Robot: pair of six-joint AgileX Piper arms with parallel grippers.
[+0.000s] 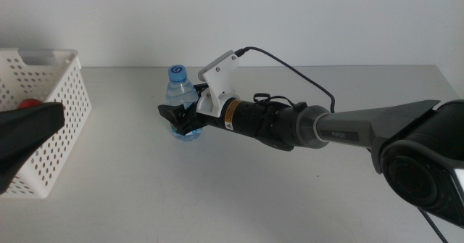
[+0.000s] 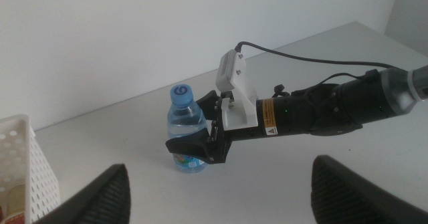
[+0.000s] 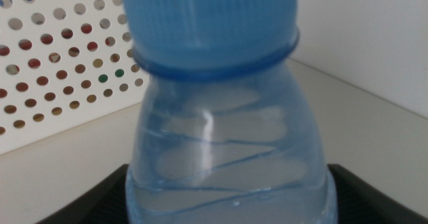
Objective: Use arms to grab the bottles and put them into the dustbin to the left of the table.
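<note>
Water bottle (image 1: 181, 98) stands upright on the table (image 1: 239, 192), between the fingers of the right tool (image 1: 180, 120).

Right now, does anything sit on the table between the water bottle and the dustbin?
Nothing visible does. The right gripper has its fingers around the water bottle, and bare table runs from there to the white dustbin. The left gripper waits near it.
</note>
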